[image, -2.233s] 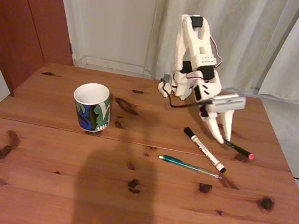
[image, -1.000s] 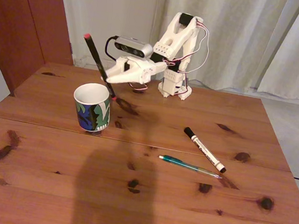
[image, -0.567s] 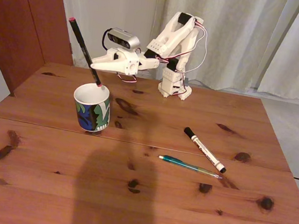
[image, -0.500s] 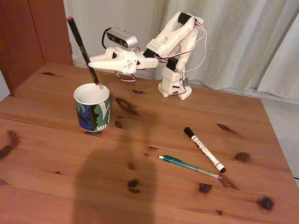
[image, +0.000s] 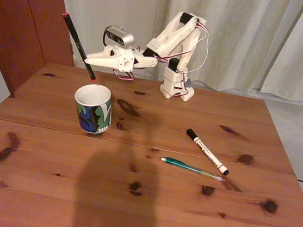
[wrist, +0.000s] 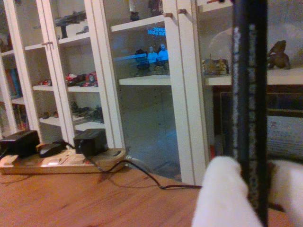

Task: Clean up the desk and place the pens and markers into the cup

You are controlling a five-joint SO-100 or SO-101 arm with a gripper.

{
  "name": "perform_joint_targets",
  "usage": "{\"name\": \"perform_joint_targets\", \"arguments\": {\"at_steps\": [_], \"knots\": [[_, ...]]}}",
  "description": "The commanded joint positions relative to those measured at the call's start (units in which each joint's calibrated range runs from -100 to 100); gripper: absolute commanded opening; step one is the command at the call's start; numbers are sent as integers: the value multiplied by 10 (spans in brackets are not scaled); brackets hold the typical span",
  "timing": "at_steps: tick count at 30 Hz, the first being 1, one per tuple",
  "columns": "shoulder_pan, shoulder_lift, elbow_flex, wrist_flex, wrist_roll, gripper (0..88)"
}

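Gripper: clamped on black pen (tilted).
Risk: lower tip sits behind the cup; release misses.

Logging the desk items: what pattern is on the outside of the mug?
Blue, green and white leaf shapes on the handleless ceramic mug, clearest in the fixed view.

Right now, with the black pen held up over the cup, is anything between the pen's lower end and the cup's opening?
Nothing visible. In the fixed view the black pen, clamped in the jaws, hangs tilted just above the cup. The cup's mouth looks empty, and the gap between them is bare.
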Motion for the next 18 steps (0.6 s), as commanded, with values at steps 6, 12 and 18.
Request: {"name": "perform_joint_targets", "arguments": {"at_steps": [6, 12, 18], "knots": [[3, -26, -5, -8, 5, 112], [-3, -27, -6, -8, 5, 110], [-75, -32, -7, -8, 6, 110]]}}
